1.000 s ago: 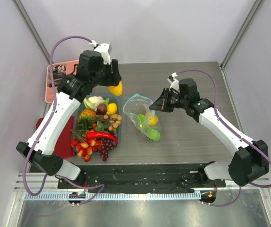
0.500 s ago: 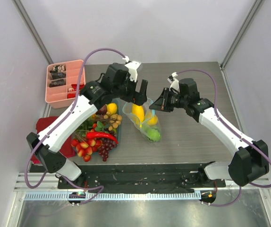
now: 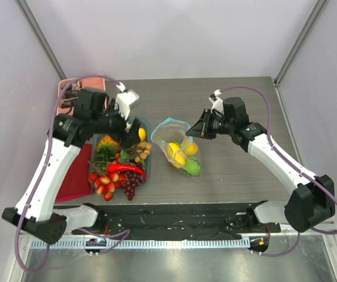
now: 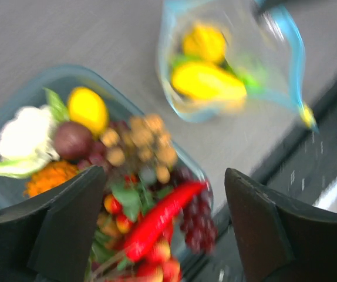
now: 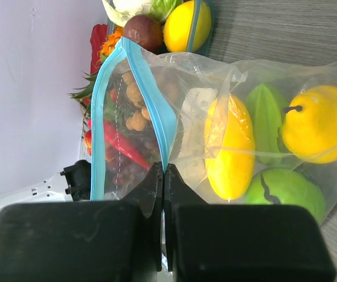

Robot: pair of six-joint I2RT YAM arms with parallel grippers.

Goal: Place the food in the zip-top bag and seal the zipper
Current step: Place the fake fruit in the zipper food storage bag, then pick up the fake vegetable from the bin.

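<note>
A clear, crinkly zip-top bag lies at the middle of a dark grey wood-grain table, its mouth facing the far side and held wide; the zipper is a narrow, smooth teal-blue strip round that mouth, not sealed; the right gripper, blocky and black, has its jaws pressed together on the zipper at the bag's right edge; through the plastic show a glossy oblong yellow lemon, a rounder yellow fruit with a dark stem, a ridged green piece and a smooth round green fruit; just left of the bag stands a shallow clear container with a bluish rim and rounded corners, heaped with the rest of the food: a lumpy white cauliflower, a yellow lemon, a cluster of knobbly brown nuts, a long shiny red chili, dark purple grapes and small red berries; the left gripper hangs over this container with its black fingers spread wide and nothing between them, its own view blurred; a dark red cloth lies left of the container, and a pink tray shows at the far left, largely behind the arm; half a second ago the left gripper was over the bag's mouth with a lemon dropping in; it has since swung back left, and the bag holds one more yellow fruit than a second ago, while the right gripper has kept its pinch.
</note>
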